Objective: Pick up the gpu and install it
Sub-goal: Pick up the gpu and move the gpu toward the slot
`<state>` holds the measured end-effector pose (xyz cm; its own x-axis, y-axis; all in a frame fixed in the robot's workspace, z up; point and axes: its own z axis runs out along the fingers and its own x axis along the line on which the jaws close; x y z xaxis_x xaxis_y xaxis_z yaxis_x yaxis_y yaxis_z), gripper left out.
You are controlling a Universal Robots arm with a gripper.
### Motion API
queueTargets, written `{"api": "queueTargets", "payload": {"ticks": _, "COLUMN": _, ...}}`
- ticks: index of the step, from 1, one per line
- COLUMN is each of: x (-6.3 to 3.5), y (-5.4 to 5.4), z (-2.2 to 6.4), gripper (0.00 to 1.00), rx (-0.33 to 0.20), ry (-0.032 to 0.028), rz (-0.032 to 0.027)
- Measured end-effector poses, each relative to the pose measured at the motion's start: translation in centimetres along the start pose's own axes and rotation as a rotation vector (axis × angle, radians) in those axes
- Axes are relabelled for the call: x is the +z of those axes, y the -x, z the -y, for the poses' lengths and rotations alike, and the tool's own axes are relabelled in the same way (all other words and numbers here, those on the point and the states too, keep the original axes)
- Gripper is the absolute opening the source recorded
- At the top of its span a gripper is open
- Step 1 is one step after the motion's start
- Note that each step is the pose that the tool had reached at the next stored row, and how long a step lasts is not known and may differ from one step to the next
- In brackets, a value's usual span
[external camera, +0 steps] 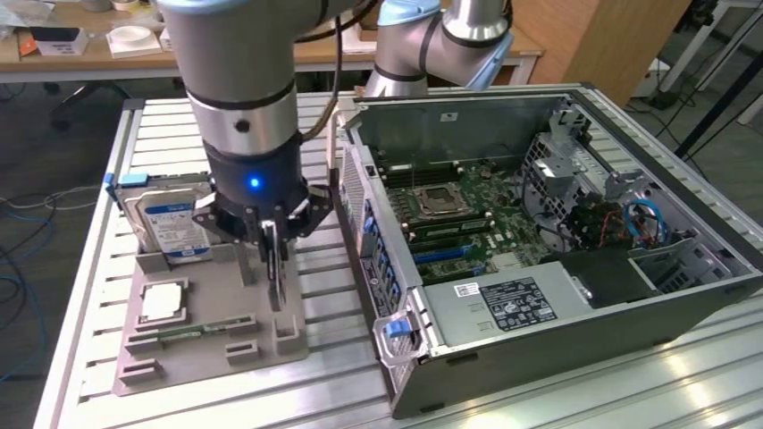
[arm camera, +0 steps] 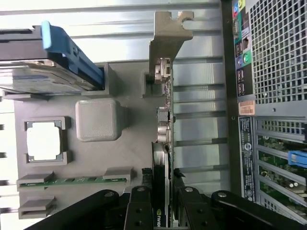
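Note:
The gpu (external camera: 277,284) hangs on edge above the grey parts holder (external camera: 203,353), beside the open computer case (external camera: 524,304). In the wrist view the gpu (arm camera: 163,139) runs edge-on away from the camera, and its silver bracket (arm camera: 168,33) is at the far end. My gripper (external camera: 272,241) has come straight down over the card. Its black fingers (arm camera: 143,203) press against both faces of the card's near end, so the gripper (arm camera: 162,211) is shut on the gpu. The card is now clear of the holder's slots.
On the same holder (arm camera: 124,148) are a silver hard drive (external camera: 167,222) with a blue clip, a CPU (external camera: 163,301) and a green memory stick (arm camera: 72,180). The case's motherboard (external camera: 477,214) lies exposed at the exterior view's right. Its rear panel (arm camera: 268,72) is close to the card.

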<state>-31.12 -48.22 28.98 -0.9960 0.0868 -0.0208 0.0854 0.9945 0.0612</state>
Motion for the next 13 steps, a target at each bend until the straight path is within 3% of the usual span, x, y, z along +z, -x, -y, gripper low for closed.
{"api": "queueTargets", "payload": {"ticks": 13, "x": -5.88, "y": 0.1, "z": -0.36, "gripper": 0.27, "rx": 0.0, "ry": 0.0, "rz": 0.0}}
